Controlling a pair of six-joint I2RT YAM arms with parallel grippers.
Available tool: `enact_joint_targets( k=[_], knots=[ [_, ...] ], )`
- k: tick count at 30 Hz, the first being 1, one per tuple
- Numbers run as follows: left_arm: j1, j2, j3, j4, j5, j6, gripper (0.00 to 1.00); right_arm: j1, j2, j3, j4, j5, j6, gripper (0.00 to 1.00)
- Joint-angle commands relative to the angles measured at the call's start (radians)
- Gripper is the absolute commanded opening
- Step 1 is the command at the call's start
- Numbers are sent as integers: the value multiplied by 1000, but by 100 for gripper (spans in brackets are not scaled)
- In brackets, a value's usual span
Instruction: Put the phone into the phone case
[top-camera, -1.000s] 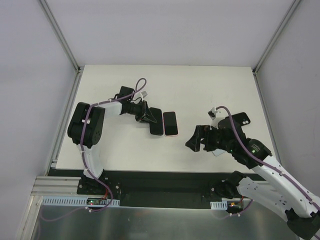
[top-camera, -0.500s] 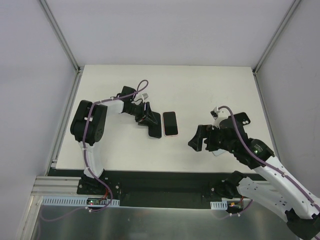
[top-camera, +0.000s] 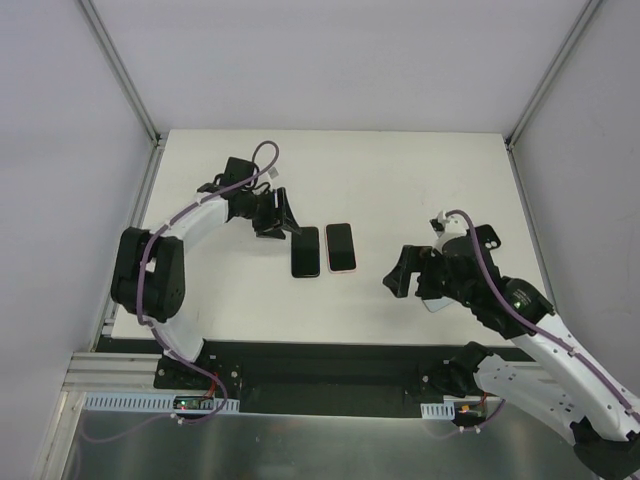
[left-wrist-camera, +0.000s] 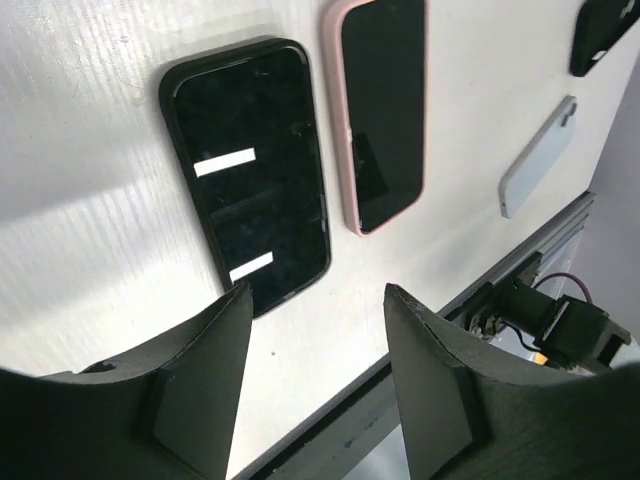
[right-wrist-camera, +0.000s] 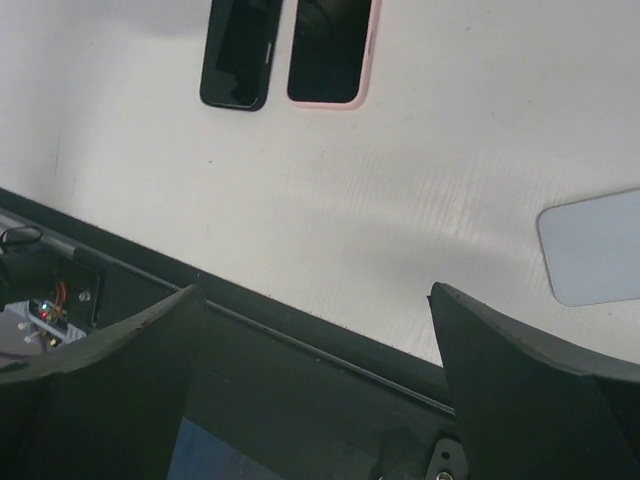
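Four flat things are counted on the bench (top-camera: 400, 180): two dark-screened phones, one pale slab and one loose black case. The black-rimmed phone (top-camera: 306, 251) and the pink-rimmed phone (top-camera: 341, 246) are laid side by side at mid-bench, close but apart. Their long axes are parallel and run from the near edge toward the far one. The left pincer (top-camera: 283, 222) is held spread and empty just off the far-left end of the black-rimmed phone, while the near end shows by its fingertips in the wrist view; nothing is pinched. The right pincer (top-camera: 402, 272) is spread wide, also with nothing in it, well to the right of both phones. The pale slab (right-wrist-camera: 595, 247) is seen just beside that arm on its near side, and the black case (left-wrist-camera: 603, 38) farther off to the right. The left arm is judged nearer to the phones, the right arm nearer to slab and case. Whether the black rim is a fitted case cannot be told.
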Motion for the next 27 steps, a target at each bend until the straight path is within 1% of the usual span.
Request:
enact_joint_targets(
  k=[1, 2, 3, 4, 7, 8, 9, 12, 14, 17, 20, 23, 24, 25, 26, 27],
  knots=[
    [5, -172, 13, -44, -39, 48, 60, -6, 23, 35, -37, 138, 66, 96],
    [5, -196, 12, -47, -32, 62, 67, -7, 33, 36, -59, 167, 83, 97],
    [5, -241, 10, -60, -24, 71, 85, -9, 41, 38, -72, 231, 123, 97],
    [5, -265, 7, -70, -16, 79, 99, -13, 59, 39, -86, 264, 145, 98],
    [5, -357, -19, -100, -9, 119, 99, -31, 104, 58, -154, 399, 241, 100],
    [5, -404, -28, -108, -13, 139, 99, -39, 116, 64, -190, 433, 267, 96],
    [5, -427, -39, -119, -19, 151, 99, -51, 128, 65, -206, 489, 287, 96],
    [5, -515, -100, -146, -59, 203, 99, -116, 176, 65, -235, 560, 361, 96],
    [6, -562, -161, -150, -82, 249, 99, -177, 222, 76, -282, 573, 454, 96],
    [6, -601, -229, -153, -168, 243, 99, -262, 265, 67, -301, 571, 525, 96],
    [6, -614, -249, -153, -197, 217, 99, -350, 299, 27, -272, 556, 547, 96],
    [6, -610, -246, -153, -197, 209, 99, -459, 351, -8, -199, 502, 502, 96],
    [6, -610, -246, -153, -202, 206, 99, -488, 372, -5, -186, 499, 478, 96],
    [6, -611, -249, -153, -196, 203, 99, -543, 419, 4, -169, 507, 466, 96],
    [6, -615, -247, -153, -188, 200, 99, -571, 449, 36, -160, 513, 449, 96],
    [6, -616, -247, -153, -176, 199, 99, -596, 479, 57, -149, 519, 400, 96]
  ],
)
